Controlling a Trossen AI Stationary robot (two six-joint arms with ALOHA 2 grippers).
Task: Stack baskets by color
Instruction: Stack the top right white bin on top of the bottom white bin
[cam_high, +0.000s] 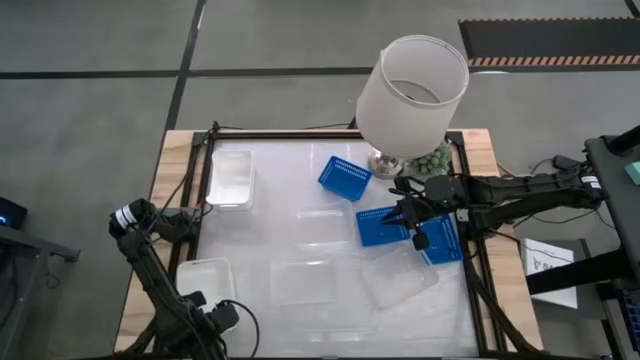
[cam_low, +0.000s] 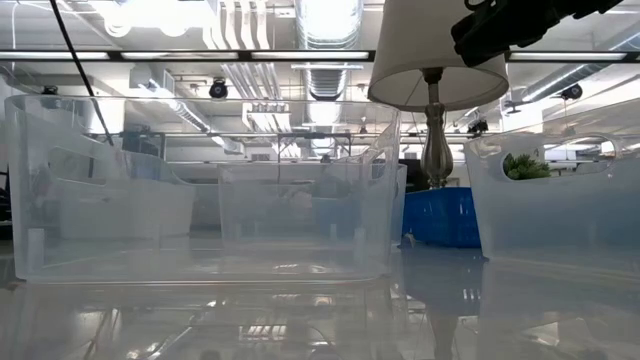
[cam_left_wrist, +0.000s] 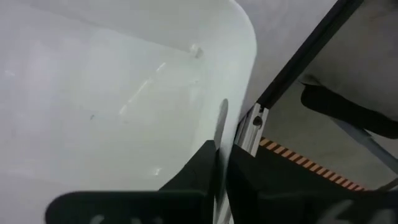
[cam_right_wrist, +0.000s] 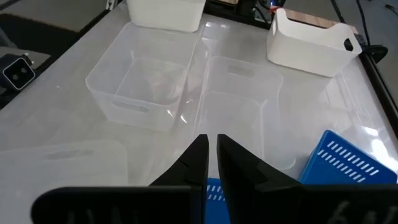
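The lampshade (cam_high: 412, 90) towers at the far right of the worktop (cam_high: 270, 190), and everything gets placed from it. Diagonally across, at the near left corner, sits a white basket (cam_high: 205, 280), and that is where the left gripper (cam_high: 222, 315) is: fingers pressed together on the basket's near right rim, the thin wall pinched between them in the left wrist view (cam_left_wrist: 219, 134). The relation that matters for the coming move: the second white basket (cam_high: 231, 178) lies straight away along the left edge, level with the lamp's base, its long axis running along that edge toward the held one. So my read is a lift and a carry straight out, no turning needed. The left arm is folded low at the corner, elbow out over the left edge.

The right gripper (cam_high: 415, 222) hangs just below the lamp, over two blue baskets (cam_high: 388, 228) lying together; its fingers are pressed together, holding nothing I can see. A third blue basket (cam_high: 344, 178) sits just left of the lamp's base. Clear baskets (cam_high: 305, 280) fill the middle and near strip.
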